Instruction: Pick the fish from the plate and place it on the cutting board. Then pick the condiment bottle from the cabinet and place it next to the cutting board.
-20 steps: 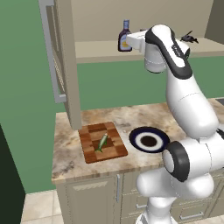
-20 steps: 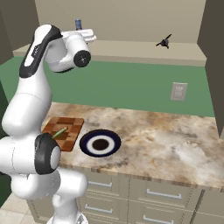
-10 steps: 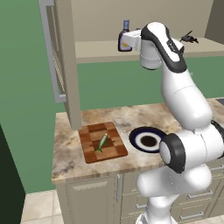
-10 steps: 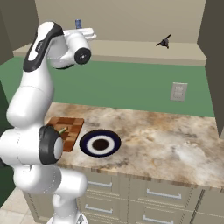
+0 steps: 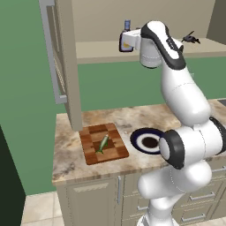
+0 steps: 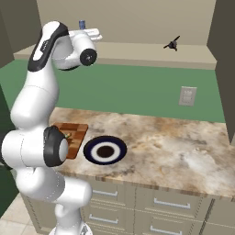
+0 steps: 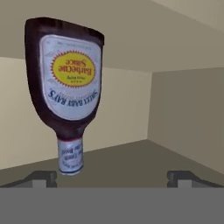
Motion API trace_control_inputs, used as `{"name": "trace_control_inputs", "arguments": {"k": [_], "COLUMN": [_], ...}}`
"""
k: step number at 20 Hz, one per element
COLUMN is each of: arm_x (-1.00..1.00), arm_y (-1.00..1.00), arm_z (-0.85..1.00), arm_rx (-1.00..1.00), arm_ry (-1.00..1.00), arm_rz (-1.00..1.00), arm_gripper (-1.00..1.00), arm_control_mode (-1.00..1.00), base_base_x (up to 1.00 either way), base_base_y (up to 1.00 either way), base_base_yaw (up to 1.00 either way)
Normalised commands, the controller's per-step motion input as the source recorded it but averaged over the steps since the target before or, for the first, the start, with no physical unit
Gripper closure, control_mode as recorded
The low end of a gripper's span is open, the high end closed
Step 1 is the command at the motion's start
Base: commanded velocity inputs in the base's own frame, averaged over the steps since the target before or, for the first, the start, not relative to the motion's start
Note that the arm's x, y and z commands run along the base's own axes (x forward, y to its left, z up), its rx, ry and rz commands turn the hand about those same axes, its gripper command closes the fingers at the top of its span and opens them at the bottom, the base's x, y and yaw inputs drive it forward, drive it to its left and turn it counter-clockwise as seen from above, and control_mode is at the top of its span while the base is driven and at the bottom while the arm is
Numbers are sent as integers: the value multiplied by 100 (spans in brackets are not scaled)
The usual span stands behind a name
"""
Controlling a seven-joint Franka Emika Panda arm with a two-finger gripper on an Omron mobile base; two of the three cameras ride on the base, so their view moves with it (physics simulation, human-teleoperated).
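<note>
Left base view: the plate, round with a navy rim and white ring, sits bare on the mottled stone counter, while the slender green fish lies on the checkered wooden cutting board just beside it. Up in the beige cabinet, the dark brown condiment bottle stands on the pale shelf with the gripper raised right at it. In the hand view the fingertips stand wide apart, touching nothing, the labelled bottle before them. A small dark spiky object sits farther along the shelf.
</note>
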Motion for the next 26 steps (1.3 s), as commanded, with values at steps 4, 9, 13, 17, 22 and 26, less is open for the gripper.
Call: {"name": "trace_control_inputs", "arguments": {"k": [4, 9, 13, 17, 22, 26], "arm_x": [16, 21, 21, 18, 18, 19], "arm_y": [0, 0, 0, 0, 0, 0], "arm_z": [0, 0, 0, 0, 0, 0], "arm_rx": [0, 0, 0, 0, 0, 0], "arm_ry": [0, 0, 0, 0, 0, 0], "arm_rz": [0, 0, 0, 0, 0, 0], "arm_gripper": [-100, -100, -100, -100, -100, -100], "arm_control_mode": [-100, -100, -100, -100, -100, -100], "base_base_x": [0, 0, 0, 0, 0, 0], "base_base_y": [0, 0, 0, 0, 0, 0], "base_base_yaw": [0, 0, 0, 0, 0, 0]}}
